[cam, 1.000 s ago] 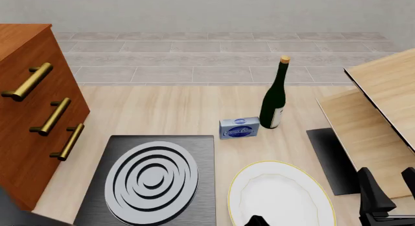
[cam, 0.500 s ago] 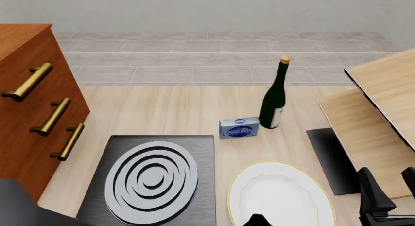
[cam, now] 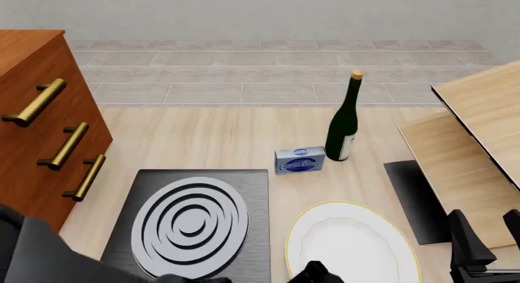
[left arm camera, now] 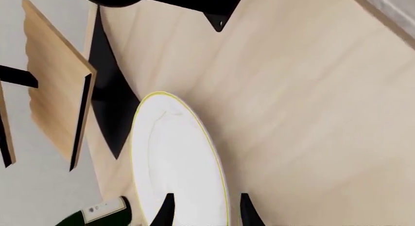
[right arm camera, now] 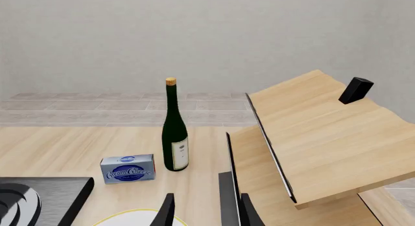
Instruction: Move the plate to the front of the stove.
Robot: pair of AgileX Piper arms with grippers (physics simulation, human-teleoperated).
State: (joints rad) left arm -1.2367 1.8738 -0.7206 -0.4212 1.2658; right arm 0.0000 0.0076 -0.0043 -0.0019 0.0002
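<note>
The plate (cam: 352,246) lies flat on the table just right of the stove (cam: 191,225), with its near rim between the left gripper's (left arm camera: 204,211) spread fingers. Beyond the plate stand a blue box (cam: 300,160) and a green bottle (cam: 344,122); a black mat (cam: 417,198) and wooden shelf (cam: 471,143) flank its right. The right gripper (right arm camera: 204,211) is parted, holding nothing.

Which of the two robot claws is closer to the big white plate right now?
The left. The left gripper has its fingertips on either side of the plate at its near rim. The right gripper sits near the plate's right side, not touching the plate.
</note>
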